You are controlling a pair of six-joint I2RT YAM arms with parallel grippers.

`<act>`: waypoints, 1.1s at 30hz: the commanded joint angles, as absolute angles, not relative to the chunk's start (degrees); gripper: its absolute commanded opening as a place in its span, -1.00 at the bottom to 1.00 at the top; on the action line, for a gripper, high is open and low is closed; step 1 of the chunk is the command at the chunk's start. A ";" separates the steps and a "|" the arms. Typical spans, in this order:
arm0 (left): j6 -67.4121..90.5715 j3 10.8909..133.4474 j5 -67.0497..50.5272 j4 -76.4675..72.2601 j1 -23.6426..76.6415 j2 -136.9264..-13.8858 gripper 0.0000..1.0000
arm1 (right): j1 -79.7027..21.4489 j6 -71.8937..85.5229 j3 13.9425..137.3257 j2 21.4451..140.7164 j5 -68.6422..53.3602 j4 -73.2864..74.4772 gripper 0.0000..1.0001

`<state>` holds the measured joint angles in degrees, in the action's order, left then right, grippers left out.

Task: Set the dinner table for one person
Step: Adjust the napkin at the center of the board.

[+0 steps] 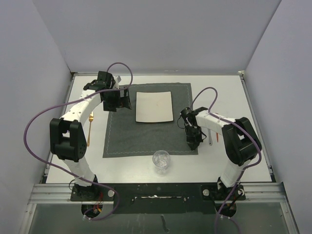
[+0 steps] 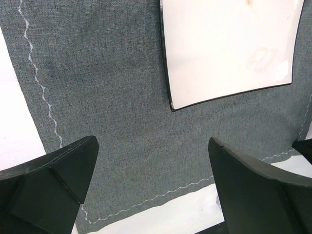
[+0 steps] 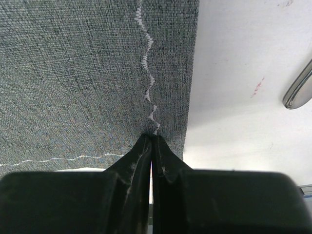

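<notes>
The white bench [image 1: 127,168] is seen beneath both arms, with a grey placemat [image 1: 146,139] and a square plate [image 1: 154,107] laid on it. The left hand [image 1: 118,100] is held spread wide over the placemat, beside the plate. The right hand [image 1: 193,141] is pressed together at the placemat's stitched near right edge. Whether cloth is pinched cannot be told.

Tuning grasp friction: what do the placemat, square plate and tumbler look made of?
Placemat: woven cloth, matte dark grey; weave visible, white zigzag stitching. Plate: probably glazed ceramic, possibly melamine; glossy white, thin dark edge. Tumbler: clear glass or plastic; see-through, too small to tell which.
</notes>
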<state>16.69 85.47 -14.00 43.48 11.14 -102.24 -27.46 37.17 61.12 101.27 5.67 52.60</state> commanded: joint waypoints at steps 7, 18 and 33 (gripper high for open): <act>16.00 86.13 -15.08 41.75 10.80 -98.00 0.96 | -27.94 38.75 55.64 103.30 7.21 51.38 -1.00; 15.99 86.13 -14.85 41.92 10.81 -98.38 0.96 | -28.48 39.14 57.50 99.27 7.83 53.94 -1.00; 16.09 85.24 -15.41 40.87 10.02 -97.68 0.96 | -30.82 40.14 76.63 78.71 22.54 68.25 0.33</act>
<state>16.69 85.08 -14.41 43.44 10.39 -102.24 -31.20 40.18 73.41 83.53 13.19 63.81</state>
